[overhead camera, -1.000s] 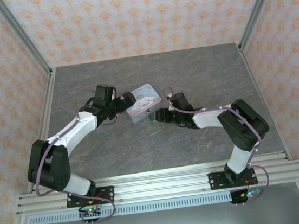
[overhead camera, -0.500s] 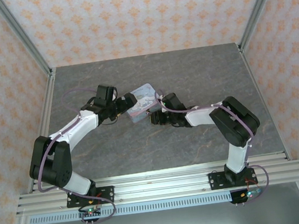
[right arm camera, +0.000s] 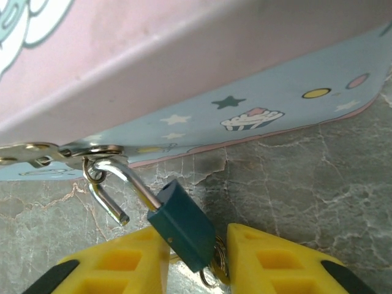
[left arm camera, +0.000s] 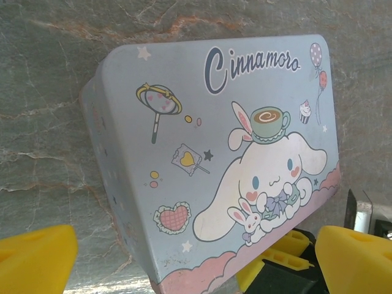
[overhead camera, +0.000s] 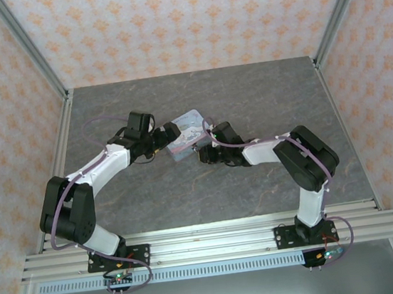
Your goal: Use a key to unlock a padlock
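Two fingers (right arm camera: 116,263) flank the padlock (right arm camera: 180,223)
Right gripper (right arm camera: 193,251) jaws narrow, contact unclear; probably light, slick body, so pinch flat sides. Left gripper (left arm camera: 196,257) spread beside Cinnamoroll tin (left arm camera: 184,122).

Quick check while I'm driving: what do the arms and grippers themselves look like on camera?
The left arm and right arm match: white shells between chunky black joints, black bases, a thin purple cable looping along each. The fingers are blocky bright yellow pads with dark recessed pockets. No markings I can make out.

Matt teal padlock (right arm camera: 184,229), shiny metal shackle (right arm camera: 131,177)
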Available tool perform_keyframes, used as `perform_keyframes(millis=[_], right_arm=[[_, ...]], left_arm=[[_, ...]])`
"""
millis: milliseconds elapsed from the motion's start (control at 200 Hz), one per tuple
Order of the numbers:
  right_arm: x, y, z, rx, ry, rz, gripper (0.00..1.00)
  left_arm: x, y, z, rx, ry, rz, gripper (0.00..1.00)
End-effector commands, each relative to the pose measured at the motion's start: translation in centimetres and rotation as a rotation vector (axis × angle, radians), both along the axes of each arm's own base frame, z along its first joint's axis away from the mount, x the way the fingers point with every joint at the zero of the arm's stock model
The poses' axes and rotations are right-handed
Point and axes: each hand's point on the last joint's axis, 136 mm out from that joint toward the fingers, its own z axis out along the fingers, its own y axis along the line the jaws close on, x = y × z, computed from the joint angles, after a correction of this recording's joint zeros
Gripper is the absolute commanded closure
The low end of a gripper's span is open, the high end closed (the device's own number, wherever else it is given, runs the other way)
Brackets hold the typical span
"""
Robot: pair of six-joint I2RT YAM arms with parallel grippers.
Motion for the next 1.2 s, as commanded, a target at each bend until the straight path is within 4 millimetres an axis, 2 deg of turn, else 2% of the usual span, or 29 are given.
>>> perform_keyframes(millis=[0, 200, 440, 756, 1196], right_arm=[[-0.3, 0.7, -0.4, 0.001, 0.012, 0.02, 0.75], [-0.3, 0.8, 0.0, 0.024, 0.013, 0.004, 0.84], [-0.5, 0.6, 0.7, 0.057, 0.013, -0.03, 1.0], [-0.3, 0.2, 1.3, 0.138, 0.024, -0.125, 1.0], [0.0, -0.1, 1.5, 0.179, 0.036, -0.191, 1.0]], left_arm=[[1.0, -0.2, 1.0, -0.027, -0.027, 0.005, 0.0], [1.0, -0.3, 1.0, -0.029, -0.026, 0.002, 0.0], [0.7, 0.3, 0.7, 0.005, -0.023, 0.007, 0.0], [-0.5, 3.2, -0.7, 0.192, 0.012, 0.042, 0.0], [-1.1, 1.6, -2.7, 0.368, 0.021, 0.0, 0.0]])
